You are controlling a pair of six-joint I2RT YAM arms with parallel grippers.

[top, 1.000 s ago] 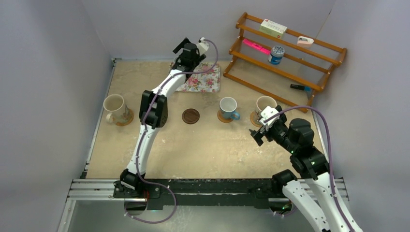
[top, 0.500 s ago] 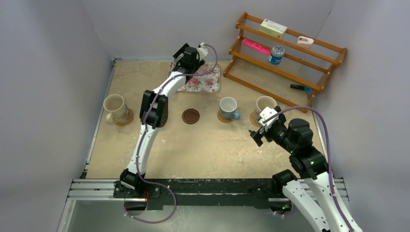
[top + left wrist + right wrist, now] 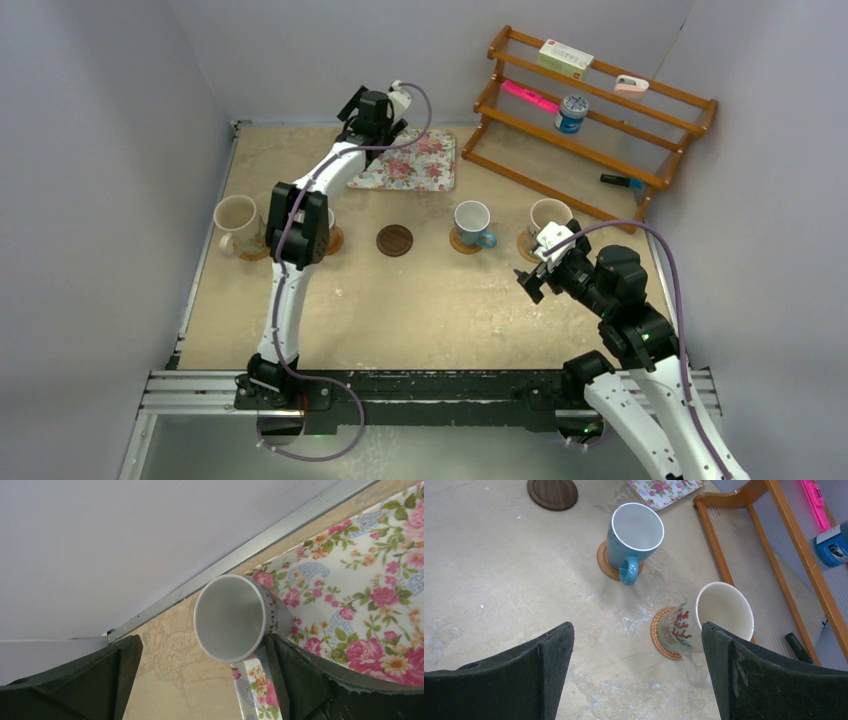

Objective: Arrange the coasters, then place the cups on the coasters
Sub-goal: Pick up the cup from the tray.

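Tan tabletop [image 3: 420, 310] with mugs set in a row; both grippers are held spread.
At the left of the overhead view a cream mug [image 3: 237, 218] is stood on a tan coaster [image 3: 264, 247], handle toward lower left. At upper centre the left gripper [image 3: 205, 680] is spread, a small grey mug [image 3: 235, 617] seen between its fingers at the floral tray [image 3: 415, 165] corner, mouth toward the camera, handle toward the frame's bottom. A dark coaster [image 3: 394, 240] lies bare. Further right, a blue mug [image 3: 471, 222] and a second cream mug [image 3: 549, 217] are stood on a wooden coaster [image 3: 605, 562] and a woven coaster [image 3: 658, 635], the spread right gripper [image 3: 533, 275] near the latter.
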